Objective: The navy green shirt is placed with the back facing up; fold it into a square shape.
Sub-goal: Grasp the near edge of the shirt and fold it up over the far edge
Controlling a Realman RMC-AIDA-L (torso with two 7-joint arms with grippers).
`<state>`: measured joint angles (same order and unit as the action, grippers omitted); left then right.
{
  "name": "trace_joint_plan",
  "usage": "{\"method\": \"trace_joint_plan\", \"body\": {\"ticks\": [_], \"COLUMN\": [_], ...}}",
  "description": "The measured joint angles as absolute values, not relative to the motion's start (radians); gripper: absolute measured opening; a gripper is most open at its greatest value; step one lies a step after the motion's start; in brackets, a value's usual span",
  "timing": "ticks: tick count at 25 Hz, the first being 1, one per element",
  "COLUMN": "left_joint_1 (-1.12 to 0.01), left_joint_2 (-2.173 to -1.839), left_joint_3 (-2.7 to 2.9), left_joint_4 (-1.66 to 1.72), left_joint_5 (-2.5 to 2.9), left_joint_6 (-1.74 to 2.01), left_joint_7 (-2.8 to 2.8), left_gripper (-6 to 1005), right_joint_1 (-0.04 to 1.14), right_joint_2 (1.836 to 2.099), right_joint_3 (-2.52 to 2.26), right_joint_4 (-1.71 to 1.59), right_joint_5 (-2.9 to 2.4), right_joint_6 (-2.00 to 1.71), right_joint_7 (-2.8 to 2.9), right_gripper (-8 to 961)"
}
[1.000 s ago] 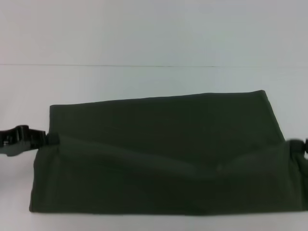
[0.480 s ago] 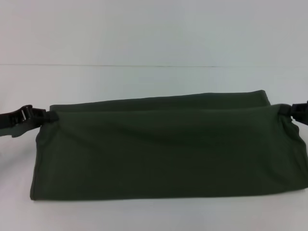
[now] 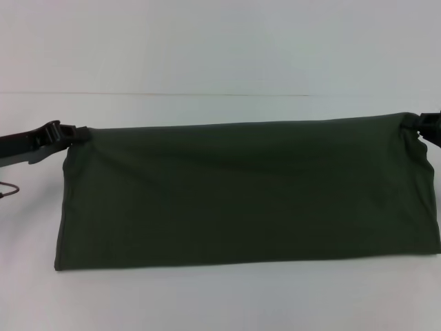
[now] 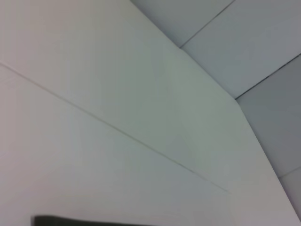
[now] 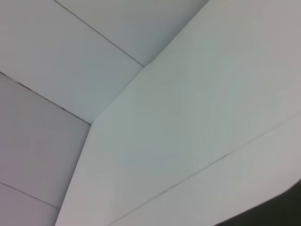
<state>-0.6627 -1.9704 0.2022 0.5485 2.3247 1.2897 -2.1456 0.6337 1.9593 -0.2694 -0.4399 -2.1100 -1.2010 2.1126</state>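
Pinching the navy green shirt [image 3: 241,193] at its far corners, my left gripper [image 3: 76,134] and right gripper [image 3: 412,121] should lower evenly, laying the carried edge square along the counter's [image 3: 220,303] middle without slack.

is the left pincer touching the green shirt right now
Touching. In the head view the left pincer meets the top left corner of the navy green shirt, the cloth drawn up to it with no gap. The left wrist view shows only a strip of the cloth.
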Motion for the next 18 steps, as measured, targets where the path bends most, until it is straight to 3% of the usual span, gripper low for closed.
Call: {"method": "trace_joint_plan", "body": {"ticks": [18], "left_joint_1": [-0.695], "left_joint_2": [-2.03], "left_joint_3": [0.238], "left_joint_4": [0.539], "left_joint_5": [2.313], "left_joint_6": [1.064], "left_joint_7": [-2.105], "left_gripper": [58], "right_joint_1": [0.714], "right_joint_2": [2.031], "right_joint_3": [-0.299], "right_joint_4": [-0.437], "right_joint_5": [-2.107], "right_joint_6": [-0.995], "right_joint_7": [2.041], "right_gripper": [40]}}
